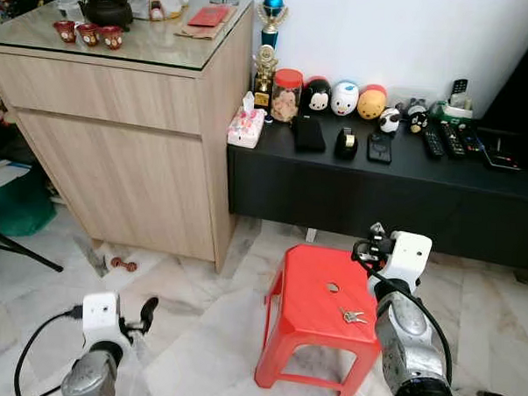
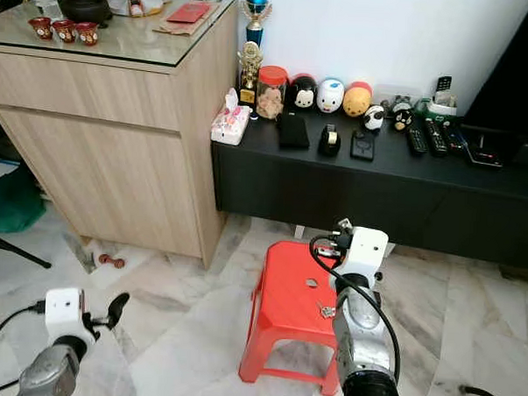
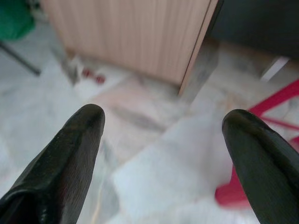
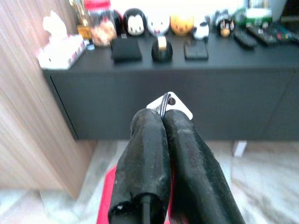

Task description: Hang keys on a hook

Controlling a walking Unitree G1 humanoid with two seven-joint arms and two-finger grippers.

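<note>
Red plastic stool [image 1: 316, 301] on a marble floor [image 1: 197, 327], in front of a low black desk [image 1: 379, 181] beside a wooden cabinet [image 1: 136, 113]; a small bunch of keys [image 1: 353, 317] lying on the stool's seat, near its right edge. Right pincer [image 4: 163, 116] raised above the stool, fingers clenched on a metal hook with a white backing plate. Left pincer [image 3: 163, 135] low over the floor left of the stool, fingers spread wide and released.
</note>
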